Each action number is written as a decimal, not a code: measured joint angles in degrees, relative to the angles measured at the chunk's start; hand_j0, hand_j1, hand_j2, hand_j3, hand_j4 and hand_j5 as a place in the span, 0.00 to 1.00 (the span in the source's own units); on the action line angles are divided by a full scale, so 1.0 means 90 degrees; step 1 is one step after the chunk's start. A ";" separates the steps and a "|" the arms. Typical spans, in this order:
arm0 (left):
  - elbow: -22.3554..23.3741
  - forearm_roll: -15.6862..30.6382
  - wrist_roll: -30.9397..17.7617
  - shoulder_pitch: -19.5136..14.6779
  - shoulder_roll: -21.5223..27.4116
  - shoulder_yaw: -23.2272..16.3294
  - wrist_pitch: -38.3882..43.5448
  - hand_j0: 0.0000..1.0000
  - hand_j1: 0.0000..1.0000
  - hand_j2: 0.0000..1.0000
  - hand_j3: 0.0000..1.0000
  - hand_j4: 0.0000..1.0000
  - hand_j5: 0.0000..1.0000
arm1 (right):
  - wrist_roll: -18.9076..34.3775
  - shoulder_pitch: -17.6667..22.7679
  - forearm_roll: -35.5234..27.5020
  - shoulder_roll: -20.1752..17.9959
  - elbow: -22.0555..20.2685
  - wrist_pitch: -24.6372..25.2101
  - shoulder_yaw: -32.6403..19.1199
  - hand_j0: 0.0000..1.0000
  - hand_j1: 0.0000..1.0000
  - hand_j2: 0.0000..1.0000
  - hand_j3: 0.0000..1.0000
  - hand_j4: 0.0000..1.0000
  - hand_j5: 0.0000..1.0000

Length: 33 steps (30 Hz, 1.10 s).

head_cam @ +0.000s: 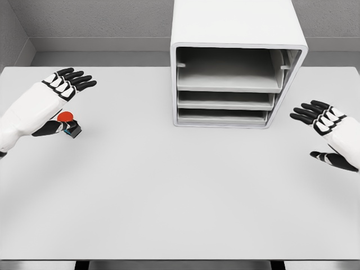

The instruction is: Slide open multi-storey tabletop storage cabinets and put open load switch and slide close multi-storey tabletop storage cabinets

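A white multi-storey storage cabinet [236, 62] stands at the back of the table, right of centre, its three trays showing in the front opening. The load switch [69, 124], small and dark with a red round knob, lies on the table at the left. My left hand [63, 101] hovers right over it with fingers spread, thumb just beside the switch, holding nothing. My right hand [322, 132] floats open at the right edge, to the right of the cabinet and slightly nearer than its front.
The white table [180, 191] stretches wide toward the front edge. Grey walls close off the back and the left side.
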 measured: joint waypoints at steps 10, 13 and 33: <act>0.0219 0.0158 -0.1134 -0.0117 0.0012 0.0184 -0.0001 1.00 1.00 1.00 1.00 1.00 1.00 | 0.0011 -0.0225 0.0291 0.0211 -0.0066 0.0000 0.0133 1.00 1.00 1.00 1.00 1.00 1.00; 0.0274 0.0674 -0.2413 -0.0127 0.0008 0.0264 -0.0008 1.00 1.00 1.00 1.00 1.00 1.00 | 0.0012 -0.0235 0.0342 0.0268 -0.0072 0.0000 0.0141 1.00 1.00 1.00 1.00 1.00 1.00; 0.0846 0.1392 -0.3281 -0.1299 0.0419 -0.0311 -0.0010 1.00 1.00 1.00 1.00 1.00 1.00 | 0.0005 -0.2598 0.0422 0.0480 -0.0066 -0.0001 0.2021 0.79 0.79 0.79 0.79 0.79 0.79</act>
